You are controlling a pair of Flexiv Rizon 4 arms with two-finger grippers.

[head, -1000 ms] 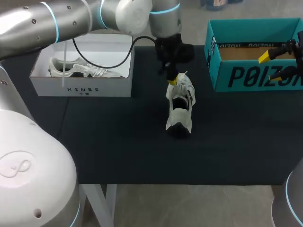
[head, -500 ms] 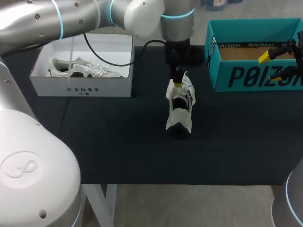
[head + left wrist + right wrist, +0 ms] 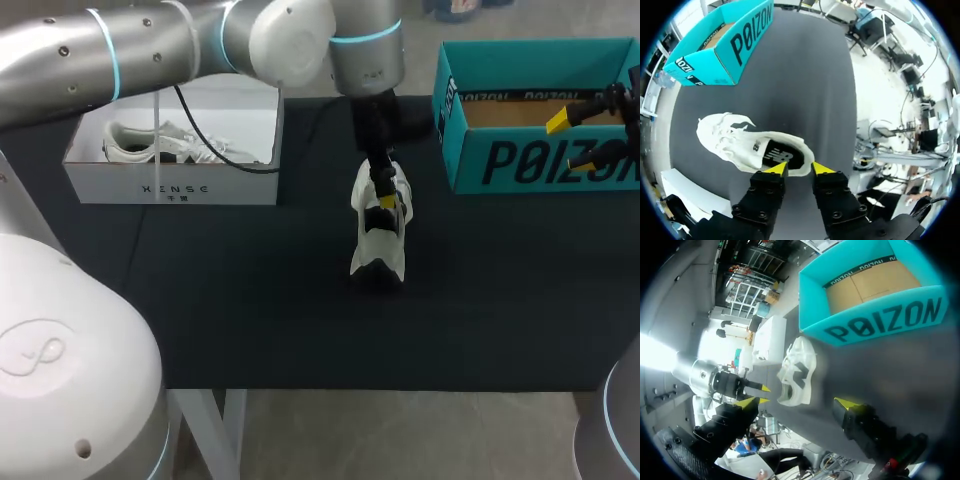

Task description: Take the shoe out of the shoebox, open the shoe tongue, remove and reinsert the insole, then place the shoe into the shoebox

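Everything sits on the black desk. The teal shoebox stands open, well off to one side of the left hand. The right hand hangs in front of that box with its fingers spread wide and nothing in them. A white shoebox is on the other side of the left hand, with a second sneaker lying in it.

The white sneaker we care about is out on the desk, right under the left hand, toe pointing away from it. That hand's fingers are apart and straddle the heel collar. One tip is over the dark insole and the other is outside the heel. I don't see them pinching anything yet.

What worries me is that the shoe is loose on the desk and nothing braces it. If the hand closes on just the soft collar and pulls, I'd guess the whole shoe tips or drags instead of the insole coming out. Grabbing collar and insole together would probably jam it too.
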